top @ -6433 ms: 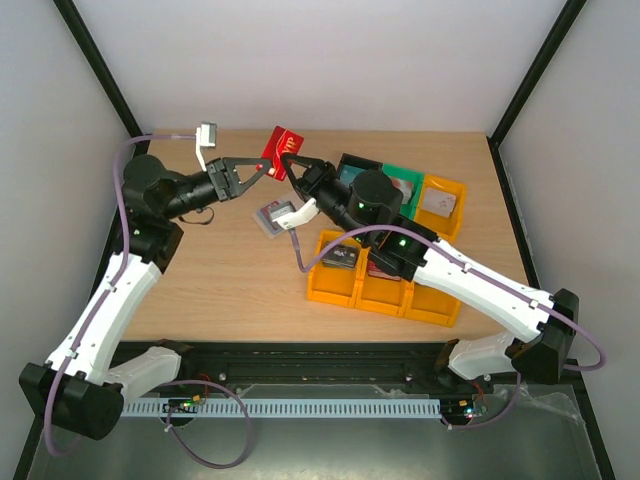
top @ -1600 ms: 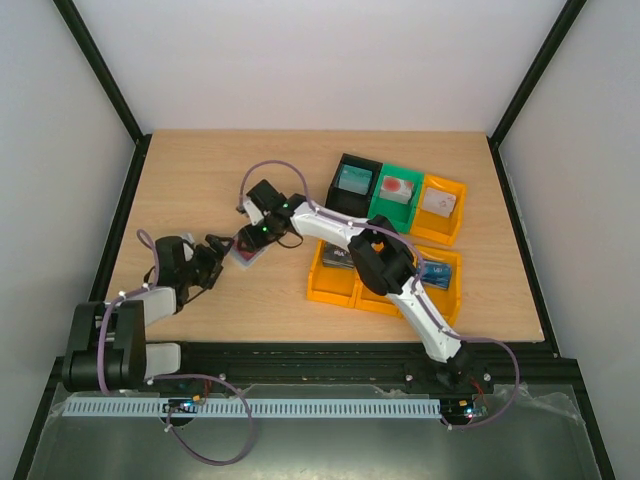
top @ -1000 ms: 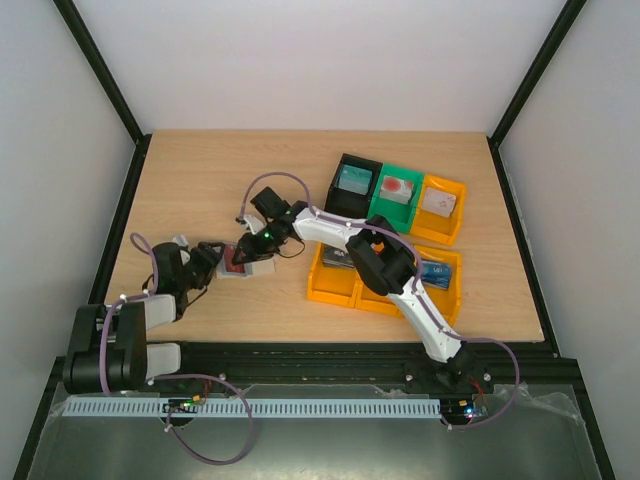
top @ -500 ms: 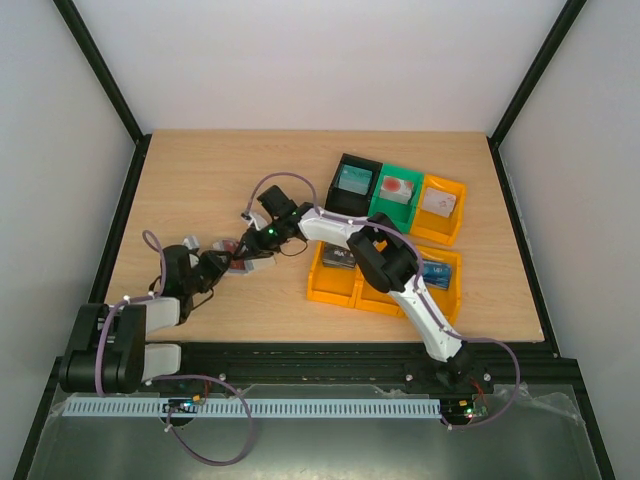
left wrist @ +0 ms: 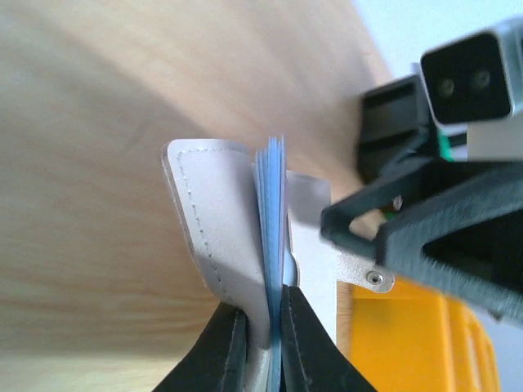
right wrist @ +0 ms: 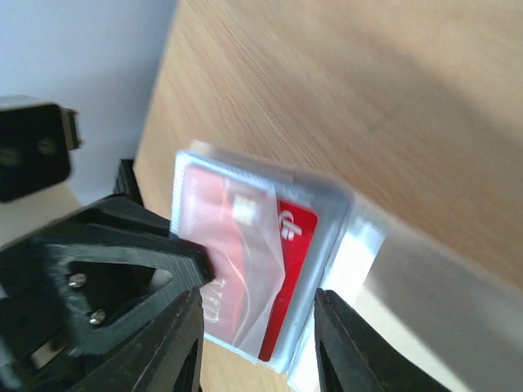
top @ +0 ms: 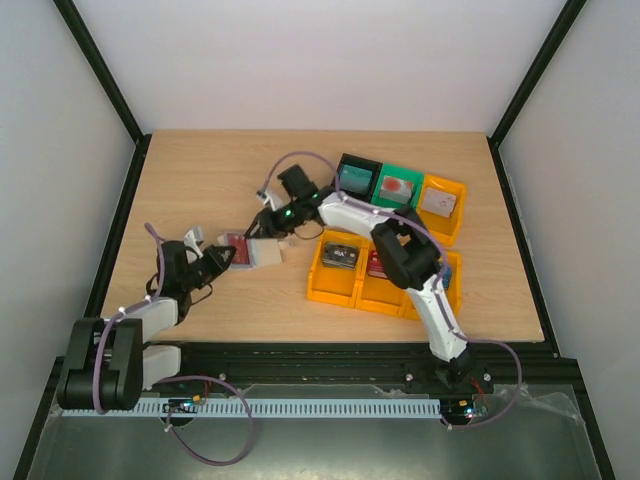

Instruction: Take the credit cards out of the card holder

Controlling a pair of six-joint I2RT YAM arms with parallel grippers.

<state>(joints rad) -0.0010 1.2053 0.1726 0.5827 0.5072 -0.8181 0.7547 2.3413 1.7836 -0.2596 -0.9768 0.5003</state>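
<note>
The left gripper [top: 222, 259], wide open a second ago, now clamps shut on the 9 o'clock edge of the card holder [top: 266, 253]. The right arm [top: 340, 210] has swung toward 1 o'clock, and the holder now lies spread wider.

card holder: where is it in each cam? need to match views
Top external: card holder left of centre, between the two grippers.
Left wrist: card holder at centre, seen edge-on, beige flap facing left.
Right wrist: card holder at centre, clear pocket showing a red card.
Shared landmark: the left gripper, clamped on its edge, in all three.
</note>
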